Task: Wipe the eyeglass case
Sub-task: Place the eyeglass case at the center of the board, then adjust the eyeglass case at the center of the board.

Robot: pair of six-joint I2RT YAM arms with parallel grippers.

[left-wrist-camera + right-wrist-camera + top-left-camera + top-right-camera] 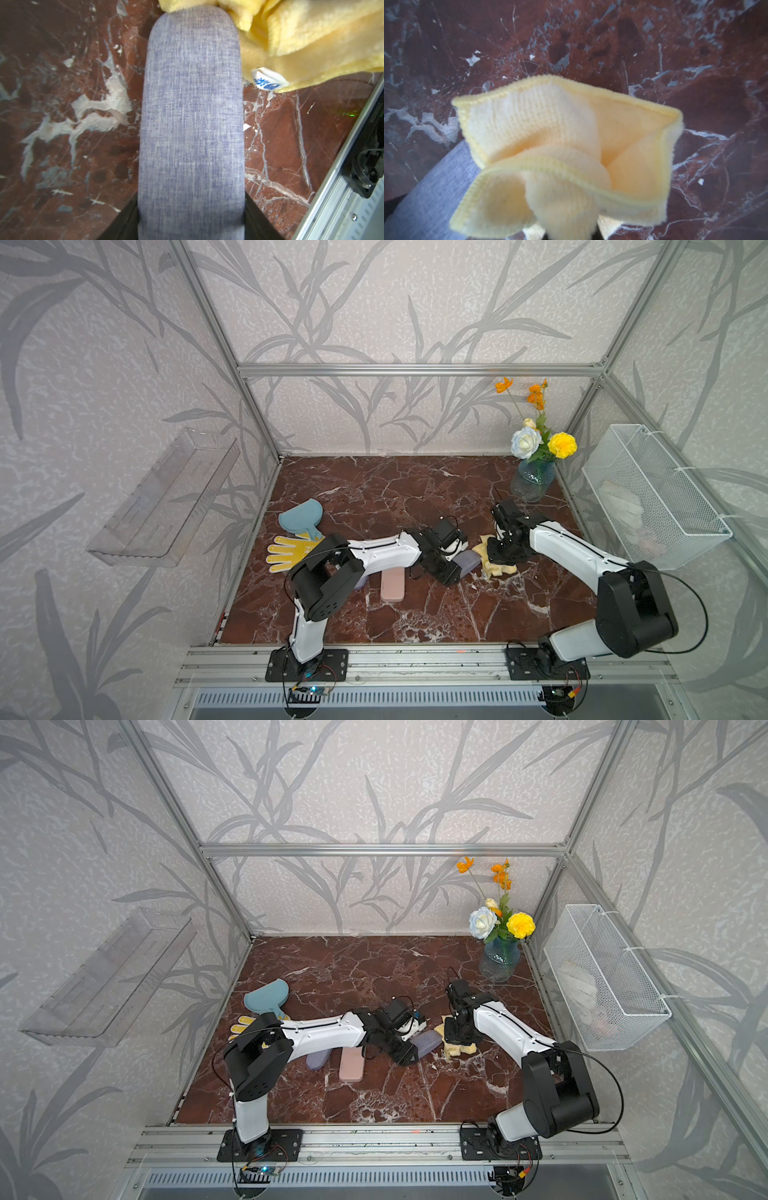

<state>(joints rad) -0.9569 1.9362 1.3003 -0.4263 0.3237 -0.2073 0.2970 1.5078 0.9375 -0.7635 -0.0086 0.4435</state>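
1. Case (191, 124): grey-blue fabric, mid-table (415, 497); near end clamped in left gripper (191, 218), far end touching cloth (571, 155).
2. Cloth: yellow, bunched, pinched tight in right gripper (503, 556).
3. Step, as judged: sweep cloth along full length of case; press lightly; brace case against twisting.
4. Pose: left arm (382, 553) stretched low across table; right arm (569, 543) angled inward, wrist pointing down.
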